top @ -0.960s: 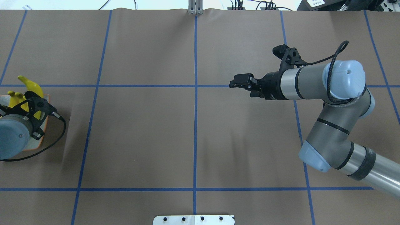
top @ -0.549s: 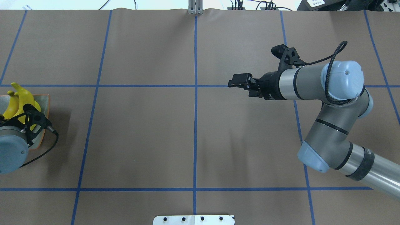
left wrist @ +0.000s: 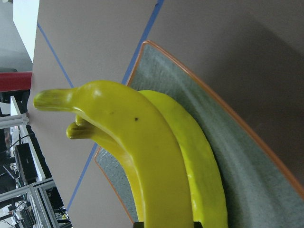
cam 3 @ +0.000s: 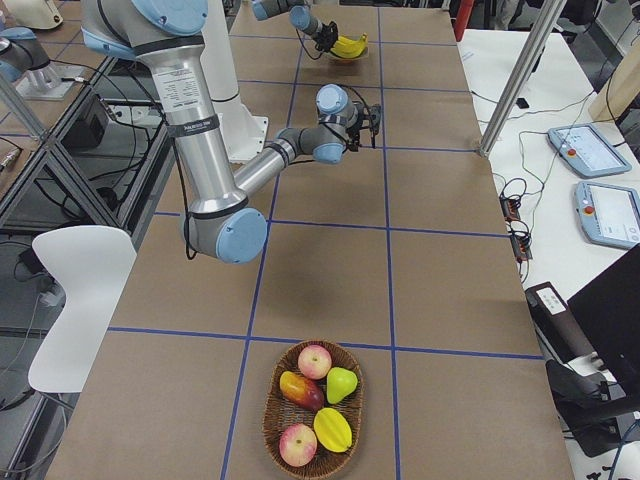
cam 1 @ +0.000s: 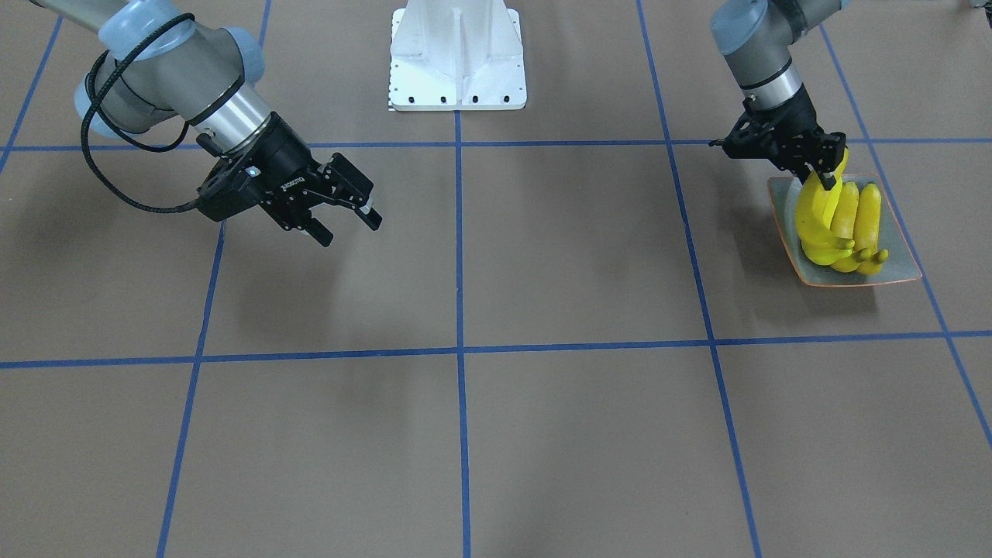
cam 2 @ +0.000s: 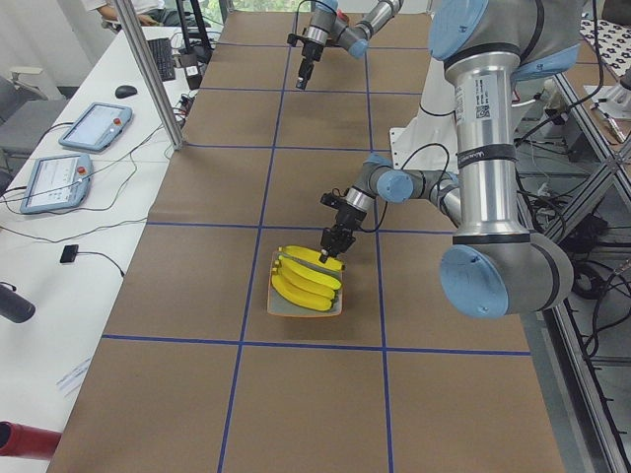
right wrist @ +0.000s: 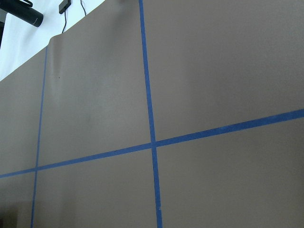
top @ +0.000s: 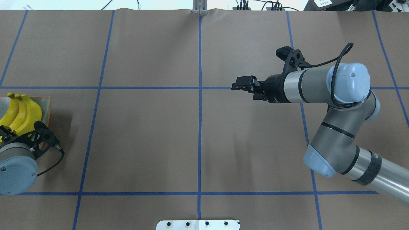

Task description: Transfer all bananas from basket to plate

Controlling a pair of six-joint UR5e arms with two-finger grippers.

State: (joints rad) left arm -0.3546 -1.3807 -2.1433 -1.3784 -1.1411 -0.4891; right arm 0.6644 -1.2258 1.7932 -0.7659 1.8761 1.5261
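Note:
The bananas (cam 1: 841, 225) lie side by side on the grey-green plate (cam 1: 860, 280) with its orange rim, at the table's left end. My left gripper (cam 1: 828, 180) stands over the plate's near end, shut on the tip of one banana (left wrist: 142, 156), which rests against the others. Overhead, the bananas (top: 22, 111) and the plate (top: 48, 105) show beside my left wrist, which hides the fingers. My right gripper (cam 1: 349, 223) hangs open and empty above bare table, far from the plate. The basket (cam 3: 268, 410) is at the table's right end; no banana shows in it.
The basket holds apples (cam 3: 314, 360), a pear (cam 3: 341, 383) and other fruit. A white robot base (cam 1: 457, 54) stands mid-table at the robot's side. Brown paper with blue tape lines (top: 200, 111) covers the table. Tablets (cam 2: 94, 126) and cables lie on a side desk.
My left gripper has brought its banana down from a raised, tilted pose to lie beside the others on the plate. The right arm has drifted slightly left.

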